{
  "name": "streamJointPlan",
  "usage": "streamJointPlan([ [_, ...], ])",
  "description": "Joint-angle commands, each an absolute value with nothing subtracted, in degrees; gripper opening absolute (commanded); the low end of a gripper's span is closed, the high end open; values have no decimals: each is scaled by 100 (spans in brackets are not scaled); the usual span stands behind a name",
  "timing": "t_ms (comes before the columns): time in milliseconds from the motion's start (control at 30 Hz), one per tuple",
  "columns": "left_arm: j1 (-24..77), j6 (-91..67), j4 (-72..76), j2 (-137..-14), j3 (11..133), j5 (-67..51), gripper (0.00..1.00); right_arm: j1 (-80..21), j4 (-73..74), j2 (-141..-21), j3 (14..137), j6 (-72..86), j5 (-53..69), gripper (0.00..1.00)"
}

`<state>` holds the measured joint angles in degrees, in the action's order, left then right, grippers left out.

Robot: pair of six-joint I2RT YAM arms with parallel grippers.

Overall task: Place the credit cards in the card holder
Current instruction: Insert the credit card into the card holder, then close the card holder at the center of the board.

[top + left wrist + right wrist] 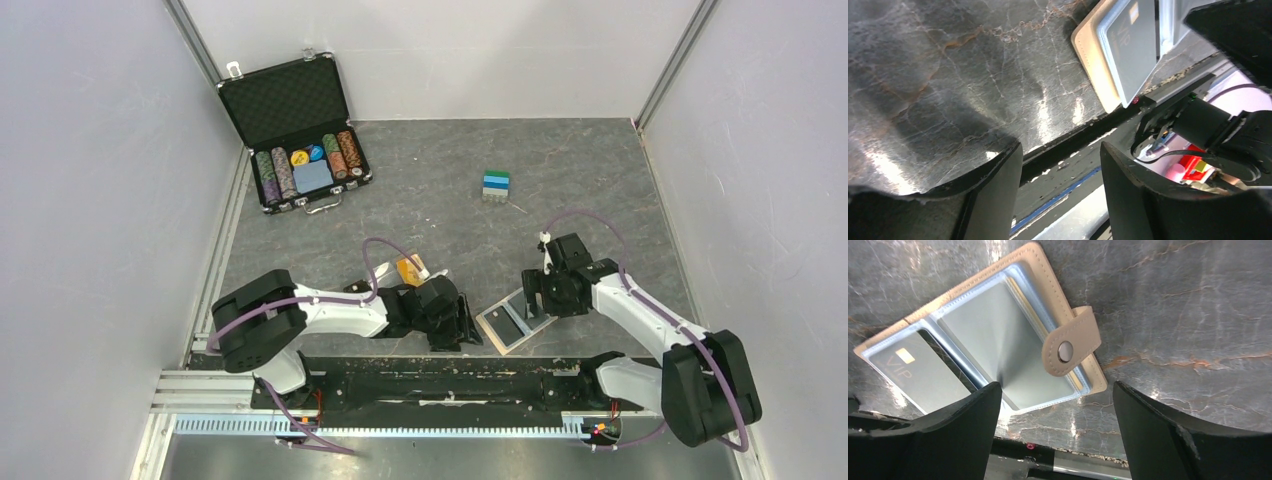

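Hovering spread and empty, the right gripper (1055, 407) hangs over the open card holder (998, 330), which lies flat at the near edge of the table (1173, 315); the left gripper (1060, 155), also spread and empty, sits just beside it. A card pushed in may well snag on the snap strap (1068, 342) folded over one sleeve, or shove the card holder off that edge. Only "VIP" can be read, on the dark grey card (918, 372) in the other sleeve.

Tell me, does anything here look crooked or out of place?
Only mildly: the open card holder lies askew near the front edge of the table, its snap tab flopped over a clear sleeve.
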<state>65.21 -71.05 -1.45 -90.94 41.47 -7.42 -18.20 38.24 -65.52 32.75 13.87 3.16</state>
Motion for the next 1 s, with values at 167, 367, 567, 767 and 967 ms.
streamJointPlan([
  [167, 6562, -7613, 576, -8986, 3907, -381, 64, -1805, 3286, -6617, 2845, 1210, 1544, 71],
  [367, 6499, -7562, 419, -8886, 3888, -203, 64, -1791, 3449, -6203, 2856, 1307, 1728, 71],
  [567, 6392, -7393, 37, -8907, 4056, -131, 64, -1637, 3806, -6343, 3514, 1231, 812, 80],
  [767, 6192, -7259, -152, -8931, 4114, -220, 64, -1618, 3123, -7197, 3441, 986, 1250, 73],
  [967, 6115, -6993, -503, -8981, 4298, -255, 63, -1613, 2707, -7109, 2980, 1037, 2175, 44],
])
